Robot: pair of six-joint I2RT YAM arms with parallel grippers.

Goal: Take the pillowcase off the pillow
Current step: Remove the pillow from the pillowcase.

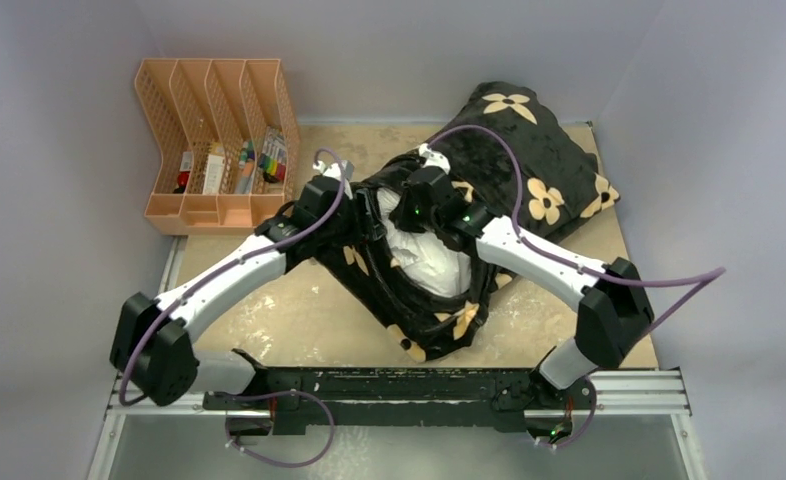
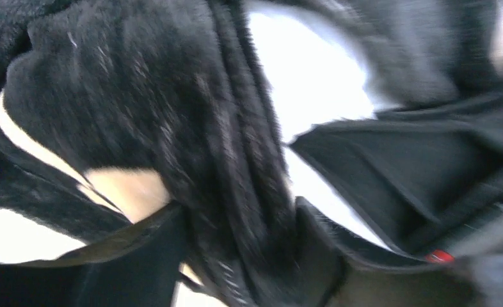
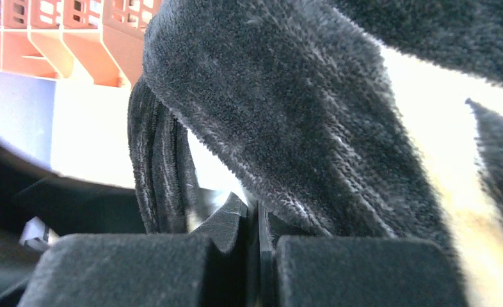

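Lying diagonally across the tan worktop (image 1: pixel 269 310), a big black plush pillowcase printed with tan flowers (image 1: pixel 529 150) can be seen, with the stuffed end pushed toward the back right corner and the open mouth facing the arms. Through that mouth a puffy plain white pillow (image 1: pixel 431 265) is exposed. It's mostly tucked inside the cover, and only a wrinkled patch is shown between the two arms.

The left pincer (image 2: pixel 236 224) is placed at the left rim of the opening. In the left wrist view its fingers are spread, with a thick fold of plush running between them. Whether that fold is actually touched by the pads can't be made out, since it's pretty blurry.

The right pincer (image 3: pixel 260 224) is placed at the far rim of the opening. Its pads are pressed together, and the white pillow is pinched right at the tips, with the plush hem draped up and over from there.

An orange plastic file organizer with four slots (image 1: pixel 214 110) is set at the back left, close to the left arm's wrist, with markers and small bits stuck in its front trays.
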